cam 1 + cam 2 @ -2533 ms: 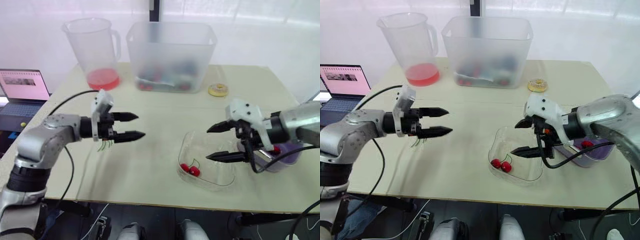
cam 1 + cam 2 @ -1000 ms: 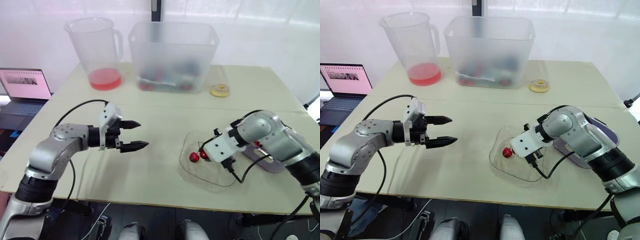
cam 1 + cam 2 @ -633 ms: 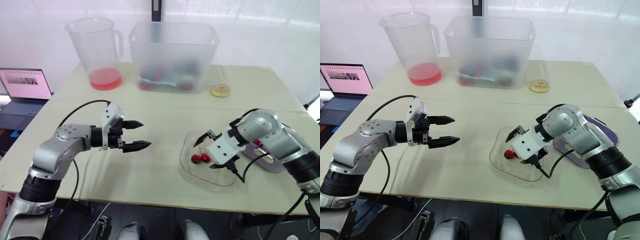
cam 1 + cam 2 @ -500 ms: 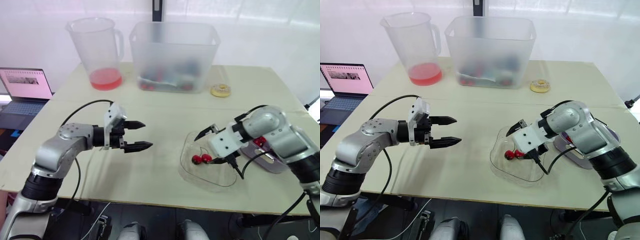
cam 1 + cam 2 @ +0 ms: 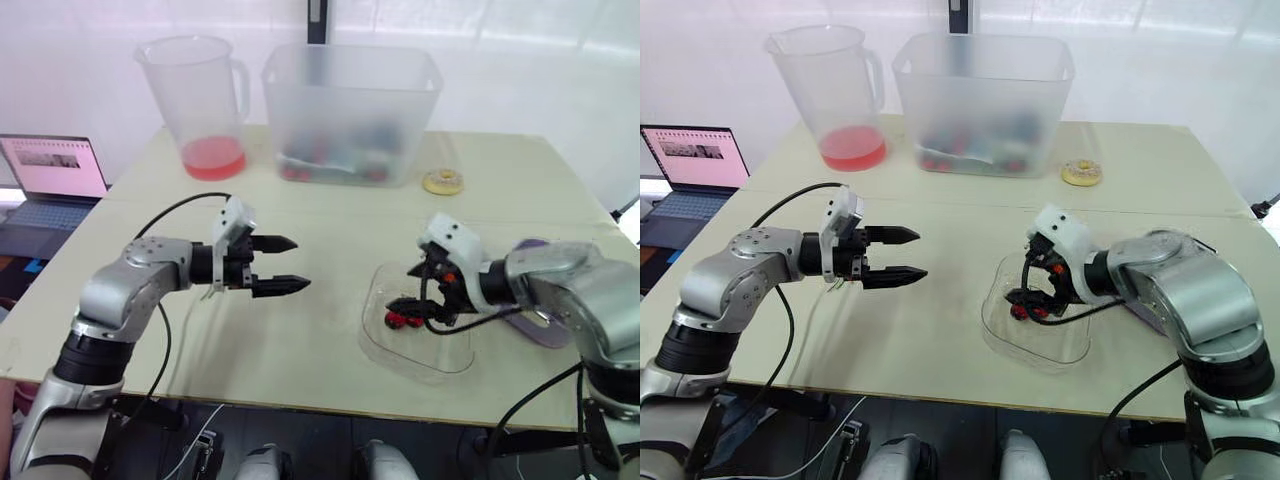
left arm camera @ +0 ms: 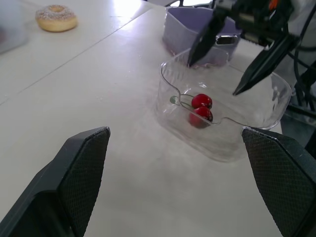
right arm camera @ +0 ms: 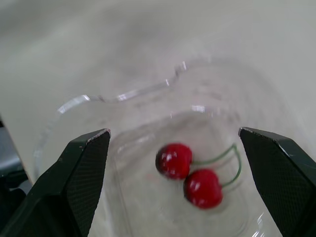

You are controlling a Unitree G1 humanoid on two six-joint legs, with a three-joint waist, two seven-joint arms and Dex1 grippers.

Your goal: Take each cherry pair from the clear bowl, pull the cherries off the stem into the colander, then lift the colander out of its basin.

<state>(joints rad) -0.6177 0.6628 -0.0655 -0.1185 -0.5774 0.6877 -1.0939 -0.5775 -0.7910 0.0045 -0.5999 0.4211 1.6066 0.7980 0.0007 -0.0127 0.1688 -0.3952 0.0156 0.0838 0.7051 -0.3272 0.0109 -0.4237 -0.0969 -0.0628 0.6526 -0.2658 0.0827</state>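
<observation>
A pair of red cherries (image 7: 190, 174) on a green stem lies in the clear bowl (image 5: 372, 340) at the table's front right. My right gripper (image 5: 408, 287) hangs open over the bowl, one finger above the pair and one low beside it, holding nothing. In the left wrist view the right gripper (image 6: 213, 76) stands just above the cherries (image 6: 201, 107). The purple colander and basin (image 6: 190, 34) sit right of the bowl, mostly hidden by my right arm. My left gripper (image 5: 300, 265) is open and empty, hovering over the table left of the bowl and pointing at it.
A clear pitcher (image 5: 195, 100) with red liquid stands at the back left. Beside it is a large frosted tub (image 5: 350, 110) holding several items. A small donut (image 5: 442, 181) lies right of the tub. A laptop (image 5: 50, 185) sits off the table's left edge.
My right gripper went down onto the cherries and turned; it now points left over the bowl. The pair shifted slightly in the bowl. My left gripper crept right.
</observation>
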